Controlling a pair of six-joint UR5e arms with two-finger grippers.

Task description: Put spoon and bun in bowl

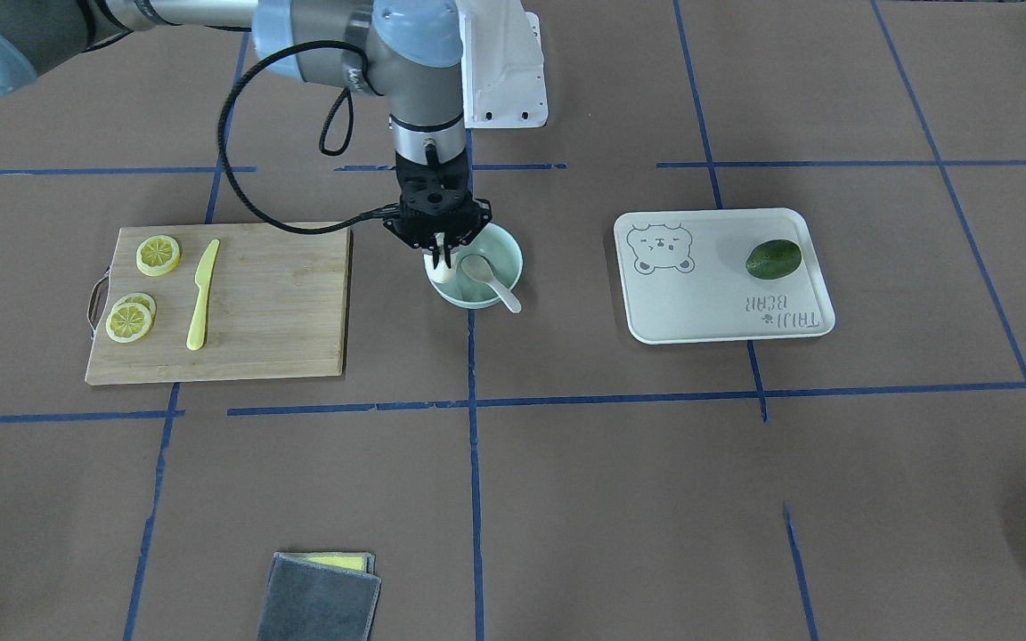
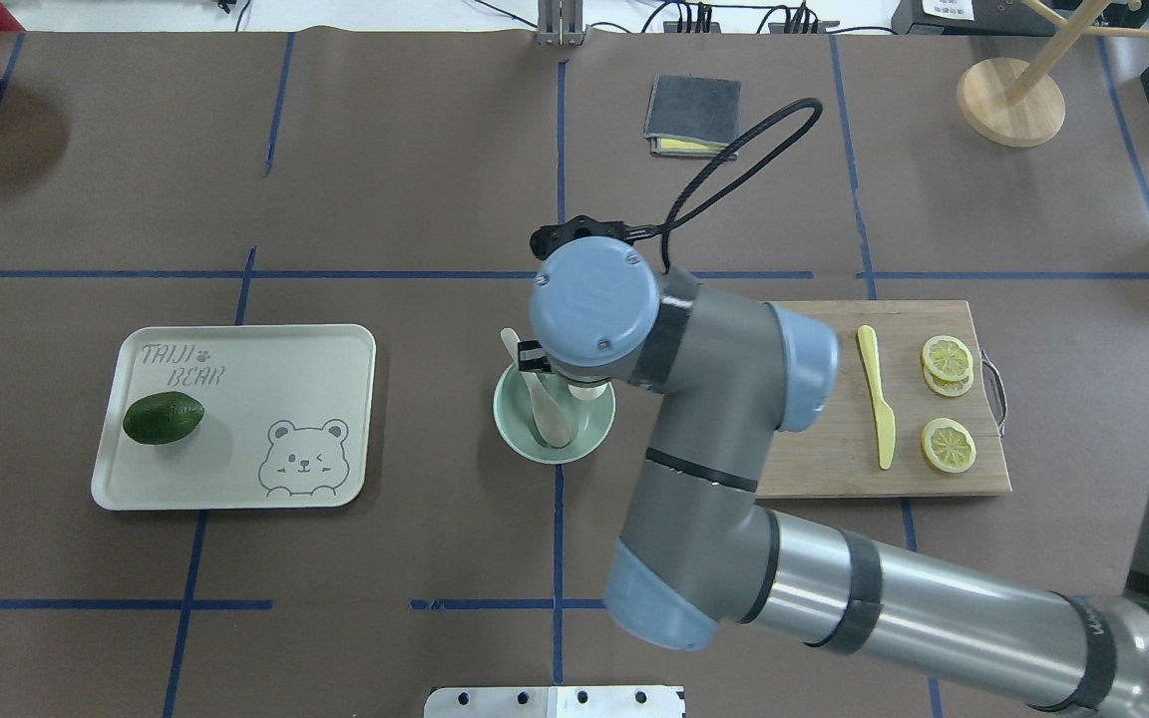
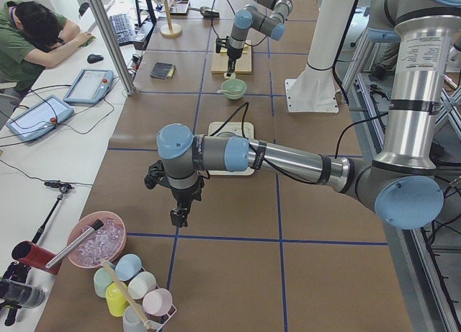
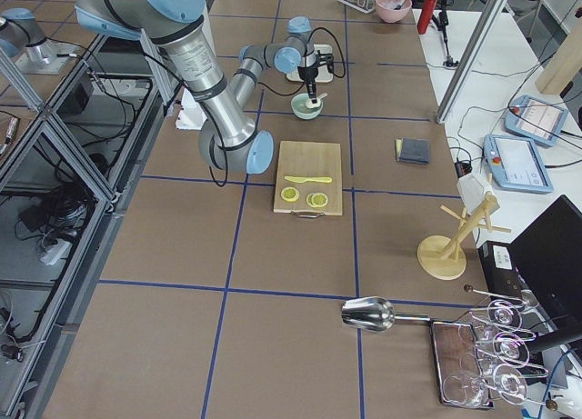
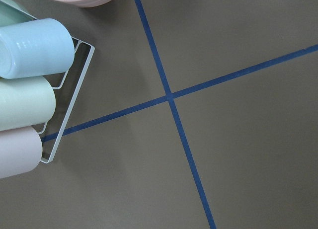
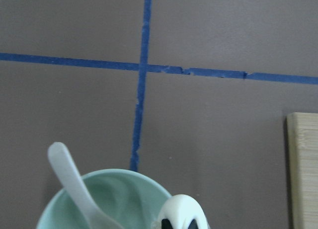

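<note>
- A wooden cutting board (image 1: 281,303) lies on the worktop (image 1: 566,499), near the right hand (image 1: 440,256) on its right side.
- On the board lie a yellow knife (image 1: 202,294) and, farther from the hand, three lemon slices (image 1: 158,255), two of them overlapping.
- A white bear-printed tray (image 1: 709,312) sits well to the hand's left, with a dark green fruit (image 1: 773,258) on its far half.
- A folded grey cloth (image 1: 317,601) with a yellow layer under it lies well ahead of the hand.
</note>
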